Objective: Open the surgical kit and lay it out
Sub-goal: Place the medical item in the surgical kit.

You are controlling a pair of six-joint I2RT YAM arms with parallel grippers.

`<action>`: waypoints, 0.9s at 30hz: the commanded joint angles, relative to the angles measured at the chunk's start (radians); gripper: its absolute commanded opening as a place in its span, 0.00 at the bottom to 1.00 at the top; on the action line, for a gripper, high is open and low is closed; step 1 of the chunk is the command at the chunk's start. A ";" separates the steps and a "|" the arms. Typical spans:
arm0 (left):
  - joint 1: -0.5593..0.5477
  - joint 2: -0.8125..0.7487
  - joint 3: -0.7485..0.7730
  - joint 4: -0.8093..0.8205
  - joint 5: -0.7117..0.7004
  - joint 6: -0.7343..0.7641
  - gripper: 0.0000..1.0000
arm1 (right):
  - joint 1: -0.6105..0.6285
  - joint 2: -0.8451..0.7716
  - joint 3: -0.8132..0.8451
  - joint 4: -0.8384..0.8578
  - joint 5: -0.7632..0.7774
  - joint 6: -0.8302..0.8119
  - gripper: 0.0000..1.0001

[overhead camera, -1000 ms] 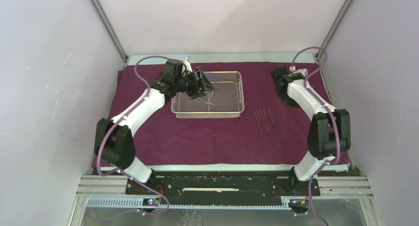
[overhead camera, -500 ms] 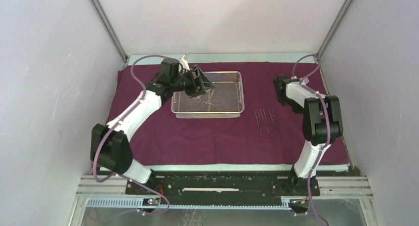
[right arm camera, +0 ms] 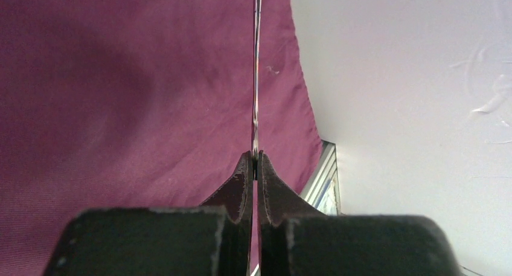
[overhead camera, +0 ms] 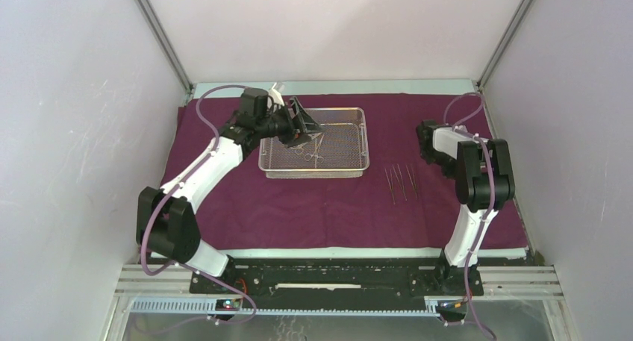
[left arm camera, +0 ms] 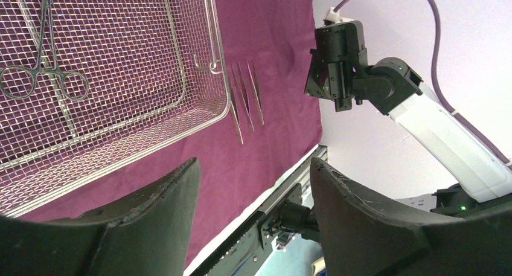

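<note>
The maroon cloth wrap (overhead camera: pixel 321 207) lies spread flat over the table. On it stands the silver wire-mesh tray (overhead camera: pixel 357 117), with ring-handled forceps (left arm camera: pixel 42 77) lying inside. My left gripper (overhead camera: pixel 302 128) hovers open over the tray's left part, nothing between its fingers (left arm camera: pixel 175 191). Three thin tweezers (overhead camera: pixel 400 183) lie side by side on the cloth right of the tray, also seen in the left wrist view (left arm camera: pixel 244 98). My right gripper (right arm camera: pixel 255 158) is shut on a thin steel instrument (right arm camera: pixel 256 77), seen edge-on, above the cloth's right part (overhead camera: pixel 429 139).
White enclosure walls stand on three sides, with metal corner posts (overhead camera: pixel 160 39). The cloth's right edge (right arm camera: pixel 305 113) runs close to the right wall. A metal rail (overhead camera: pixel 336 274) carries both arm bases along the near edge.
The right arm has folded in, its elbow drawing up and back, and its gripper has shifted slightly nearer with the instrument still held. The left gripper edged slightly left over the tray.
</note>
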 commanded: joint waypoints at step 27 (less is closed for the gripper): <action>0.007 -0.042 -0.026 0.040 -0.007 0.000 0.70 | 0.001 -0.257 0.021 0.000 -0.466 0.124 0.91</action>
